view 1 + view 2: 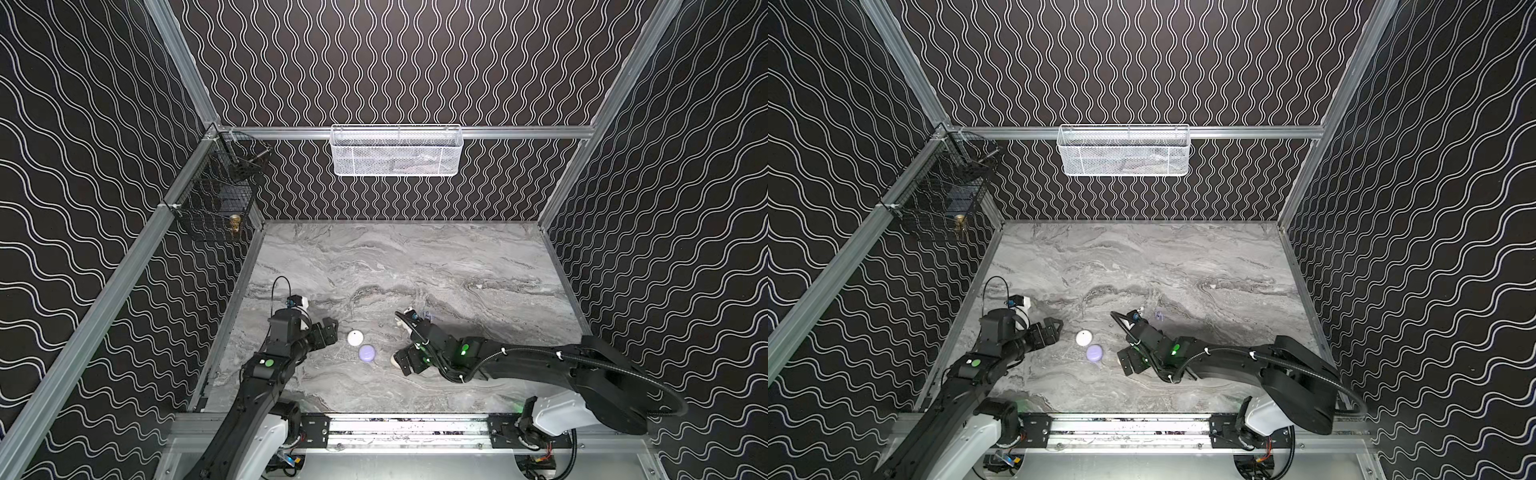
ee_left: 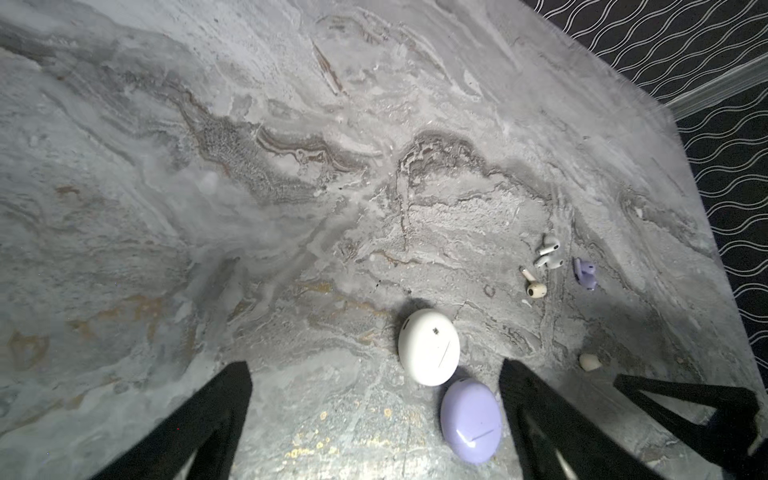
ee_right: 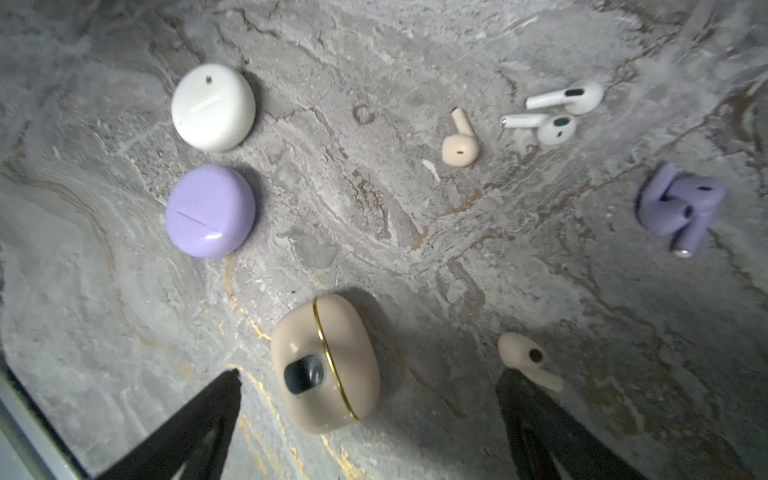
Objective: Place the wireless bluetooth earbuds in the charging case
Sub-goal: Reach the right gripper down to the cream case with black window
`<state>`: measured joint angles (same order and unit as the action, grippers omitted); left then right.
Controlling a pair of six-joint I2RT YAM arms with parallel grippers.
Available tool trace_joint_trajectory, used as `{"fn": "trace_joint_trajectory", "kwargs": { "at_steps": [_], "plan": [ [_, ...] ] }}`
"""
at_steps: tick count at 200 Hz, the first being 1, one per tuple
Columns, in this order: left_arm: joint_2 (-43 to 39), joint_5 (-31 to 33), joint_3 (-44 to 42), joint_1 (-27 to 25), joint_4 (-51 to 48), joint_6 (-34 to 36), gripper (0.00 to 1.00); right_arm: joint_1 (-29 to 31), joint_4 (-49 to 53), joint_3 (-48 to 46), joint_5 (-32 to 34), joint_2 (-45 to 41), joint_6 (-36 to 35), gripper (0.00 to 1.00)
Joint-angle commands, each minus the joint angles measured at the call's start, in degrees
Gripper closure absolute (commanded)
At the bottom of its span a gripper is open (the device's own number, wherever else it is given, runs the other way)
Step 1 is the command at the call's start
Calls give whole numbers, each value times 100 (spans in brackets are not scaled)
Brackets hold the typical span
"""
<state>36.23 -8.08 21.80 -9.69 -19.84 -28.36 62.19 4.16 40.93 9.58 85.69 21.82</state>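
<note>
The grey marble table (image 1: 415, 257) fills the lower middle of both top views, enclosed by dark walls (image 1: 83, 166) with white wavy lines. The left arm (image 1: 257, 382) and the right arm (image 1: 540, 361), both black, reach in from the bottom edge. A white mesh basket (image 1: 395, 151) hangs on the back rail at upper centre. A black wire basket (image 1: 216, 199) hangs on the side rail to its left.

The left gripper (image 1: 332, 331) sits left of centre and points right, its jaws spread wide with nothing between them. The right gripper (image 1: 400, 363) sits right of centre and points left, its jaws equally wide. In the right wrist view the beige case (image 3: 326, 361), closed along a gold seam, lies on the table between the fingers and apart from both.

Between the two grippers in both top views lie a white case (image 1: 355, 338) and, just below and to its right, a lavender case (image 1: 367, 353). Both are round, closed and close together.

The wireless bluetooth earbuds (image 2: 548, 253) all lie loose on the marble, outside every case. In a top view they sit just above the right arm's wrist, right of centre. The right wrist view shows two white earbuds (image 3: 557, 112) side by side, with a beige earbud (image 3: 459, 143) just beside them. A lavender pair (image 3: 681, 203) lies heaped together, apart from the white ones. A second beige earbud (image 3: 525, 359) lies just beside one right finger, near the beige case.
</note>
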Motion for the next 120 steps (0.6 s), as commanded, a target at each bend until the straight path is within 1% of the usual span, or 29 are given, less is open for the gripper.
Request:
{"fn": "trace_joint_trajectory", "kwargs": {
  "at_steps": [1,22,43,83,100,120],
  "plan": [
    [-164,-168,-62,1,177,-11,2,73,-10,214,-151,284,-118,2],
    [63,-247,-20,3,218,23,5,108,149,416,-147,617,-176,5],
    [231,-225,17,-4,227,23,7,184,210,532,-169,866,-213,6],
    [30,-186,-44,3,229,4,7,386,374,753,-104,1146,-214,13],
    [-18,-186,-53,4,223,14,8,496,398,801,-122,1207,-206,18],
    [23,-199,-45,-5,230,14,8,627,562,934,14,1292,-136,23]
  ]
}}
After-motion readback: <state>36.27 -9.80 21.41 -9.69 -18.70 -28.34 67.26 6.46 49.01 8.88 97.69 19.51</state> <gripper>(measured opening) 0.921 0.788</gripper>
